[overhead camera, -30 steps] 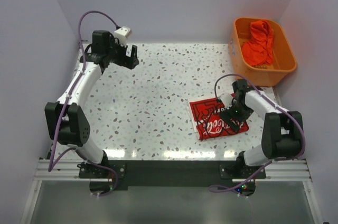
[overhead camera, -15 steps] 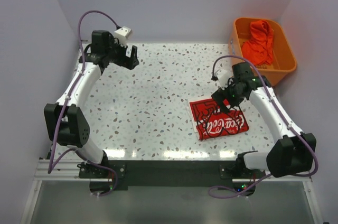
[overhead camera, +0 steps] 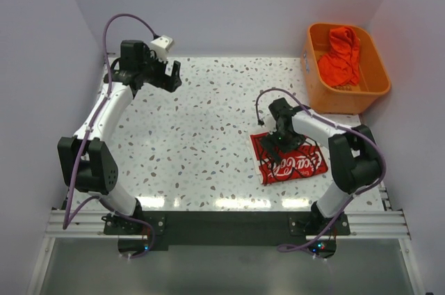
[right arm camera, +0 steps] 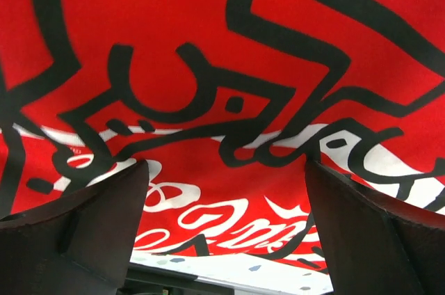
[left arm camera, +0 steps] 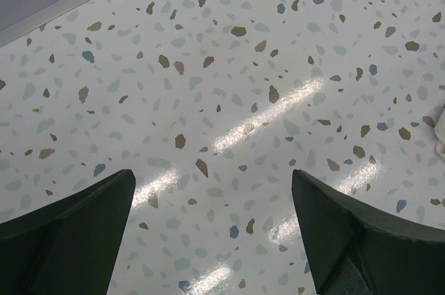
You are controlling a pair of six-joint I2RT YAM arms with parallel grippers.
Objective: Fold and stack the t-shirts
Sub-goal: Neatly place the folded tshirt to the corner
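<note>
On the speckled white desk [overhead camera: 208, 121], lower right, the folded red-and-white cotton t-shirt [overhead camera: 300, 164] lies under my right hand [overhead camera: 278, 140], fingers apart as on the left hand [overhead camera: 172, 76] at upper left; I reckon a shallow pinch could drag its fold open.

I see a red t-shirt [overhead camera: 300, 164] with black lines and white script, a speckled white surface [overhead camera: 208, 128], an orange tub [overhead camera: 379, 88].

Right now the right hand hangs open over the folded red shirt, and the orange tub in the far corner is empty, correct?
Not quite. The orange tub is not empty: the top view shows a crumpled orange cloth inside it. The rest holds: the right hand is open over the folded red shirt.
</note>
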